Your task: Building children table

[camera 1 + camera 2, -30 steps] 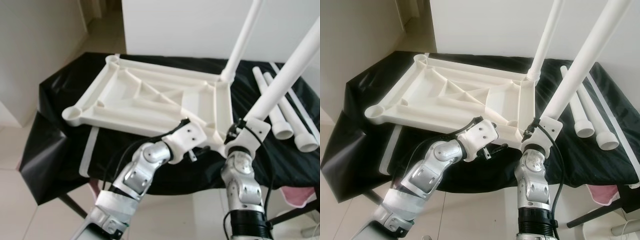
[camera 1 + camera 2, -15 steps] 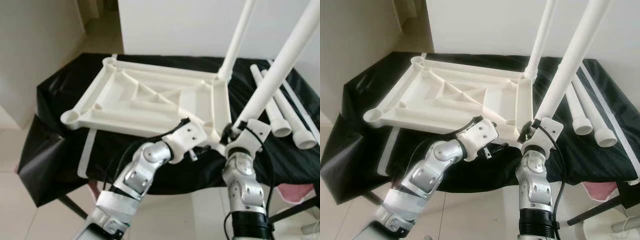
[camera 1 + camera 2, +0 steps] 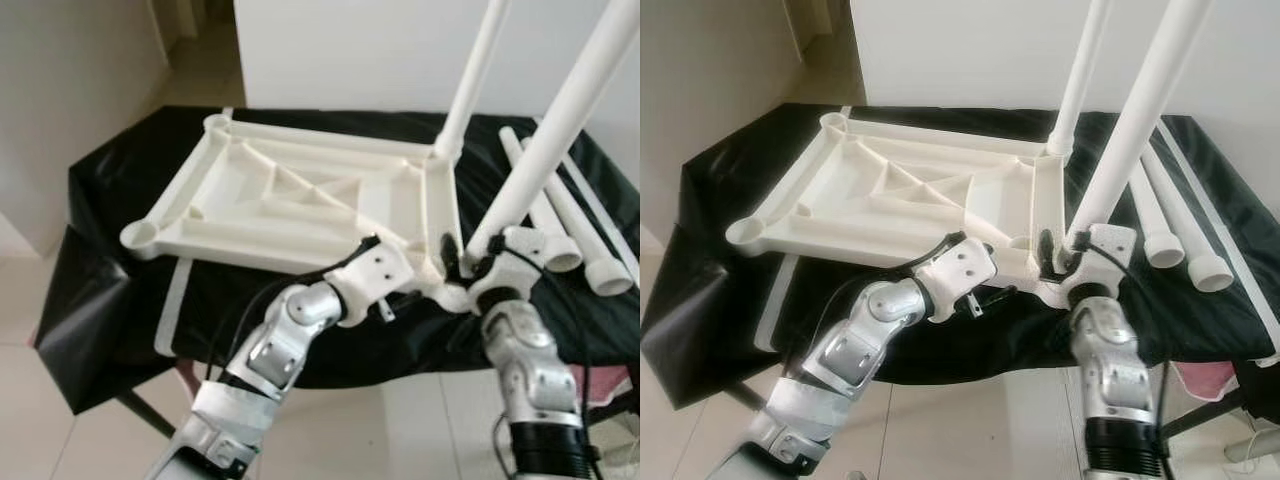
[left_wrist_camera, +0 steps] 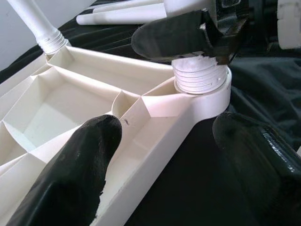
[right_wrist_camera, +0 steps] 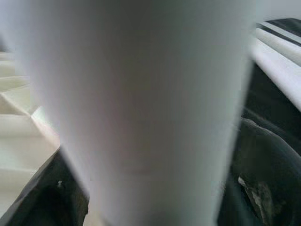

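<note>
The white table top (image 3: 280,200) lies upside down on a black-covered table (image 3: 110,190). One white leg (image 3: 478,70) stands in its far right corner. My right gripper (image 3: 470,262) is shut on the lower end of a second leg (image 3: 560,120). That leg leans right over the near right corner socket (image 4: 207,96), and its threaded end (image 4: 200,77) sits in the socket with threads showing. My left gripper (image 4: 167,127) is open at the same corner. The frame rail runs between its fingers (image 4: 89,155).
Two loose white legs (image 3: 545,215) (image 3: 590,240) lie on the black cover to the right, with a thin white strip (image 3: 600,205) beyond them. A white wall stands behind the table. Pale tiled floor (image 3: 60,410) lies to the left and in front.
My right forearm has swung out to the right. The held leg's lower end has shifted slightly left, toward the corner socket. My left arm has stayed put.
</note>
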